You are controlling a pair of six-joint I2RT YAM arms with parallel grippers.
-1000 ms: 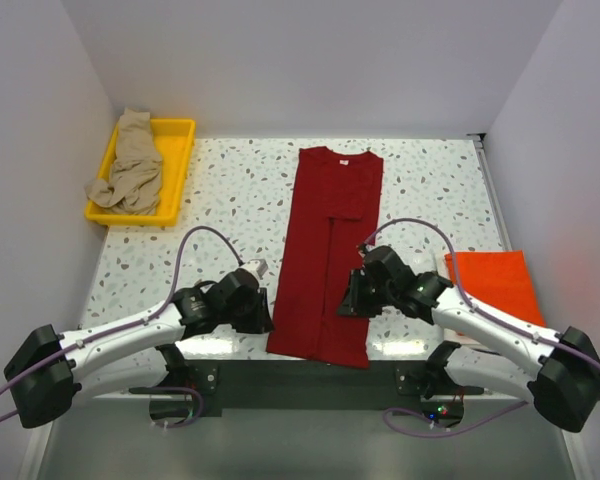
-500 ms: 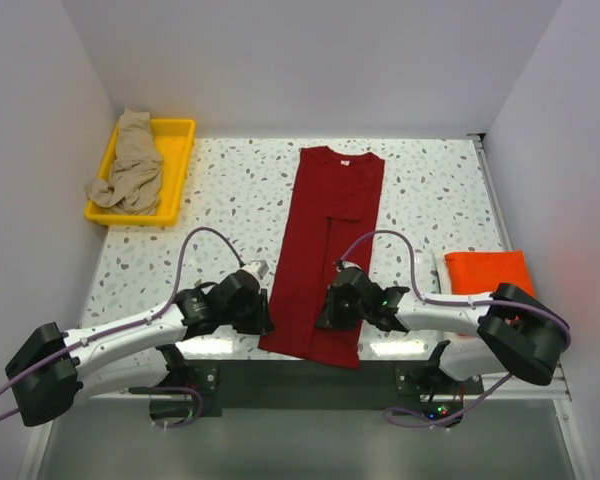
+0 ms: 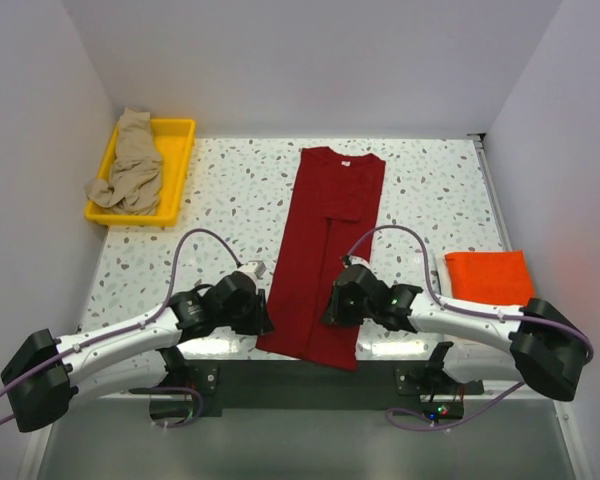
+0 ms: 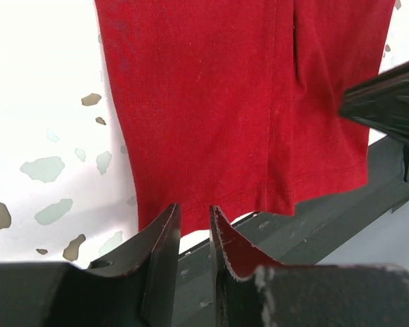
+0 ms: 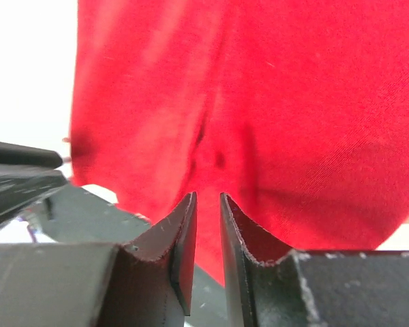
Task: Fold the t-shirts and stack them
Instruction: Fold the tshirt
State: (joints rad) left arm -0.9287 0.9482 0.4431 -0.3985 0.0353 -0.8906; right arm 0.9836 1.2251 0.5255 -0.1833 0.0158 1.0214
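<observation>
the dark red t-shirt (image 3: 325, 240), folded to a long strip, lies down the middle of the worktop (image 3: 230, 190), hem over the near edge; its neck label (image 3: 344, 160) is too small to read. the left gripper (image 4: 193, 210), jaws slightly parted and holding nothing, sits by the hem's left corner. the right gripper (image 5: 208, 197) is over the shirt's near end; i cannot tell whether it pinches cloth. a tan t-shirt (image 3: 132, 170) lies heaped in the yellow tray (image 3: 180, 150) at the far left corner.
</observation>
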